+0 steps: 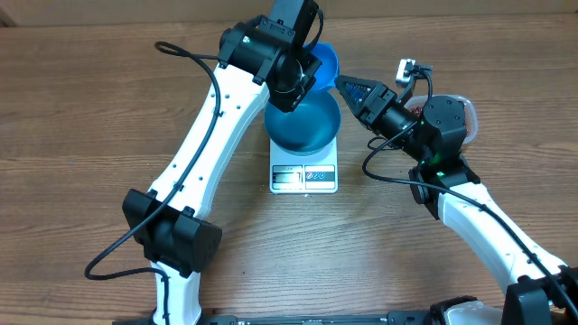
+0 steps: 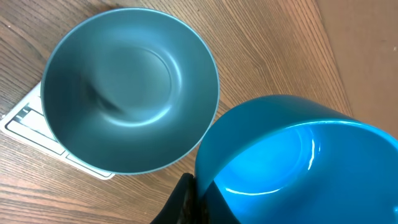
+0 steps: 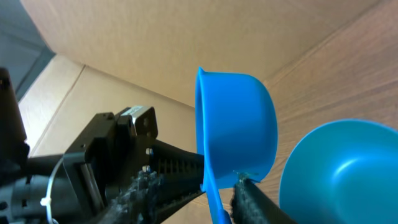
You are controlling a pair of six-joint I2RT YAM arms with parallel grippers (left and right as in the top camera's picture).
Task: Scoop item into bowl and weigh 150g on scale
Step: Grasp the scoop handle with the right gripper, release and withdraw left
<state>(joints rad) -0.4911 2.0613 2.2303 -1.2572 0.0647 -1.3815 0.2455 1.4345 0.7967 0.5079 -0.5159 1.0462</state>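
Clamping the blue scoop (image 1: 323,61) beside the bowl (image 1: 302,126) on the scale (image 1: 304,177), the left end effector (image 2: 189,200) is closed; the right end effector (image 3: 198,191) straddles the handle, grip unclear.

You reach the bowl (image 1: 302,134) from frame bottom only: left arm (image 1: 262,54) and scoop (image 1: 327,61) block above, right pincer (image 1: 343,86) crowds upper right. Table (image 1: 81,126) at left is open.

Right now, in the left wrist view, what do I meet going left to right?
Scale showing from under the bowl → bowl → scoop.
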